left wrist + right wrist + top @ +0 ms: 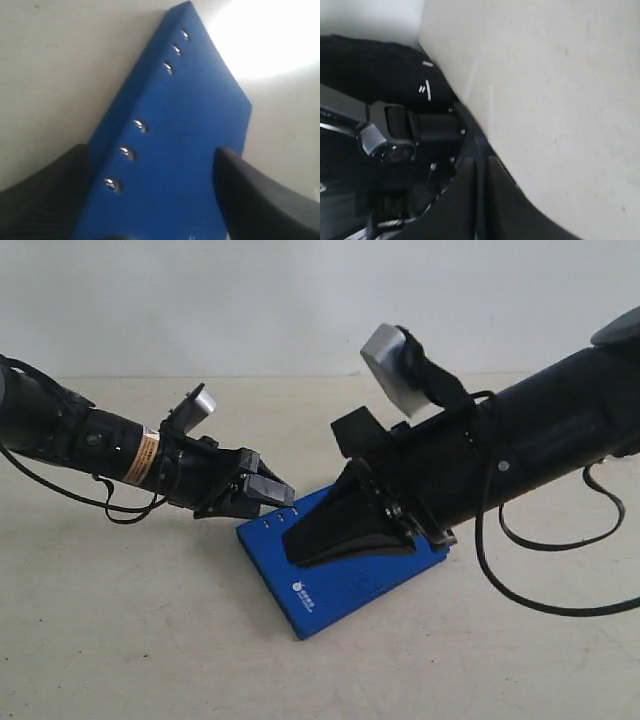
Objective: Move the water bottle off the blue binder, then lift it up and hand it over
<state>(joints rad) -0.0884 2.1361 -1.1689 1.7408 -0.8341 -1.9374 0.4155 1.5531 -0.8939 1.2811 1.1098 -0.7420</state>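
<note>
Blue binder partly behind right claw

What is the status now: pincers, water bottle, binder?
Left pincer open, astride spine edge of the blue binder. Right pincer shut, well above the binder top. Water bottle not in view. Right arm covers much of the binder.

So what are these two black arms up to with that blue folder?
Two robot arms are gathered over a flat, deep-blue ring binder lying on a pale table. The left gripper is open, its fingers spread at the binder's slotted spine edge. The right gripper, fingers shut together, points down over the binder's top face. No water bottle shows in any view.
</note>
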